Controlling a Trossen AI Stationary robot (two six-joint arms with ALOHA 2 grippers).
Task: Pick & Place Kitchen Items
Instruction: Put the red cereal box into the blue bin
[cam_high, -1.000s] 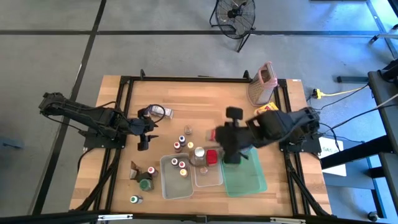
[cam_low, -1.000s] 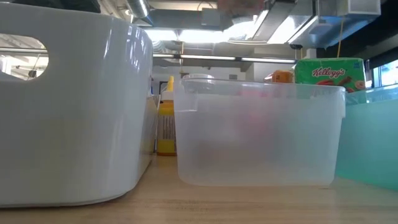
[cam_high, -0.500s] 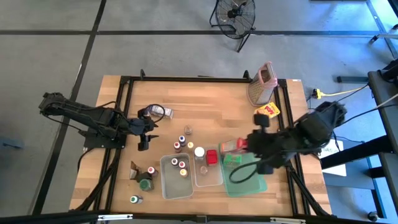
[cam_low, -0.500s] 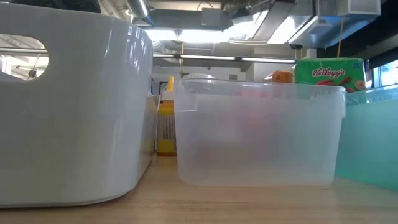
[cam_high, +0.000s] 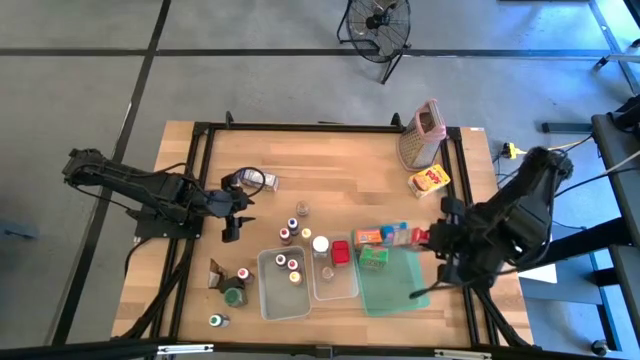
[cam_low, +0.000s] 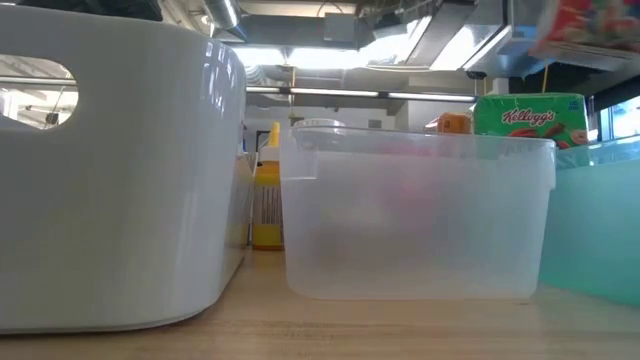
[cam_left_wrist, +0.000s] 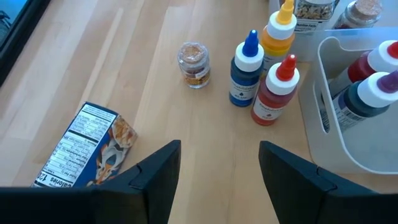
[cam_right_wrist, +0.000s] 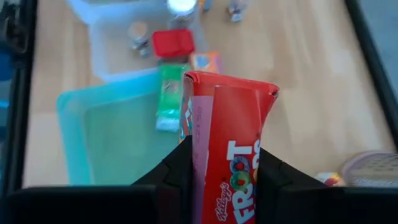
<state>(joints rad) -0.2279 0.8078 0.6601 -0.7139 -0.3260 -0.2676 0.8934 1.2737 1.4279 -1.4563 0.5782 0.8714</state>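
My right gripper (cam_right_wrist: 224, 163) is shut on a red Froot Loops carton (cam_right_wrist: 231, 124), high over the right end of the green tray (cam_high: 395, 288). In the high view the gripper (cam_high: 434, 240) shows near the table's right edge. A green carton (cam_high: 373, 257) lies on the tray's far edge, with orange and blue cartons (cam_high: 382, 235) beside it. My left gripper (cam_left_wrist: 221, 180) stands open over the table's left half, nothing between its fingers. Ahead of it stand blue, yellow and red bottles (cam_left_wrist: 258, 68), a spice jar (cam_left_wrist: 194, 62) and a lying carton (cam_left_wrist: 87, 146). My right gripper pinches the red carton by its two long side faces (cam_right_wrist: 198, 168), one finger on each. The fingers (cam_right_wrist: 176, 177) slant down from the table's right side. The carton's end sticks out past the fingertips. It is lifted clear of the tray and table.
Two clear tubs (cam_high: 282, 285) (cam_high: 335, 282) with small bottles stand left of the tray. A metal grater (cam_high: 422, 135) and a yellow carton (cam_high: 430, 180) sit at the far right. Jars (cam_high: 233, 290) stand near the front left. Bare wood lies at the far middle.
My right gripper has swung from over the tubs at the table's middle toward the right edge, rolling a little, with the red carton still in its fingers. The orange and blue cartons that the arm hid show again.
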